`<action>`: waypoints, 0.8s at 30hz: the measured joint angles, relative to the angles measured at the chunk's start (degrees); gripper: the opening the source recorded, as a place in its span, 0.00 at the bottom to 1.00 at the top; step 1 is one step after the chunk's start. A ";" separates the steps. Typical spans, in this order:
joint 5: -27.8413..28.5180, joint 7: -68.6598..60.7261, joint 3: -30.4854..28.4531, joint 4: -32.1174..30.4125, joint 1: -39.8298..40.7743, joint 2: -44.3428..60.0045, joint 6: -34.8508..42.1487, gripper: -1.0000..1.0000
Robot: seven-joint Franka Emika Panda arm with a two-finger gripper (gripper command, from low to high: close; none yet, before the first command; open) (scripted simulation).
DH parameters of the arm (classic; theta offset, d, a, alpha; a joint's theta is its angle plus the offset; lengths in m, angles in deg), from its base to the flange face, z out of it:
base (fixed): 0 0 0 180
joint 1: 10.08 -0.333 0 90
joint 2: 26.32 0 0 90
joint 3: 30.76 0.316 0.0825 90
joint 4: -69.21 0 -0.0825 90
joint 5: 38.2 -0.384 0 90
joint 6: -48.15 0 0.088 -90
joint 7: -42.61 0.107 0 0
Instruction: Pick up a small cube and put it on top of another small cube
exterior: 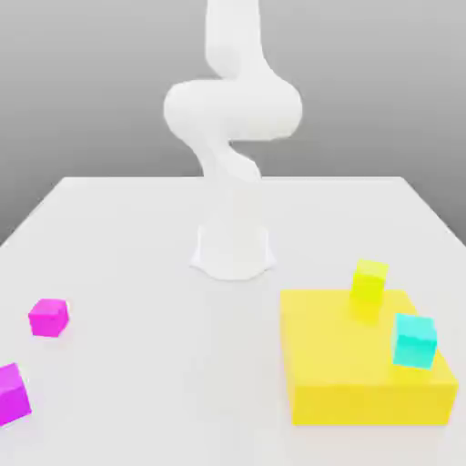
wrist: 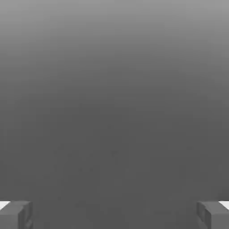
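In the exterior view, a plain white worktop runs back to a straight far edge, behind which the room is a flat grey backdrop. The white arm stands on its round base near the middle of the worktop and rises out of the top of the picture.

Toward the exterior view's left lie two magenta-pink cubes on the bare surface. One small cube sits a little way in from the left edge; the second small cube is nearer the camera and is partly cut off by the left border. The two are near each other but apart, not touching.

Toward the exterior view's right a big yellow block rests flat on the worktop. On its top face stand a yellow-green cube, toward the far edge, and a cyan cube, toward the near right corner. These two are apart from each other.

All faces are plain, with no writing or marks. A broad open stretch of white surface lies between the pink cubes and the yellow block, and in front of the arm's base.

In the hand view, the gripper looks out over a smooth grey gradient. Two grey fingertips stand at opposite lower corners, so the jaws are spread wide and released, with nothing between them.
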 joint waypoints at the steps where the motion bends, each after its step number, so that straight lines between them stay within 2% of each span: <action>1: -0.85 1.16 -1.40 -1.11 0.99 2.35 -1.34 0.50; 14: -9.42 15.89 -15.49 -14.24 14.12 30.00 -16.89 0.50; 18: -10.01 21.83 -19.47 -18.32 20.00 38.04 -21.80 0.50; 22: -8.18 29.13 -22.99 -22.19 24.83 45.35 -26.83 0.50; 24: -10.02 28.63 -22.35 -22.30 25.66 48.20 -28.86 0.50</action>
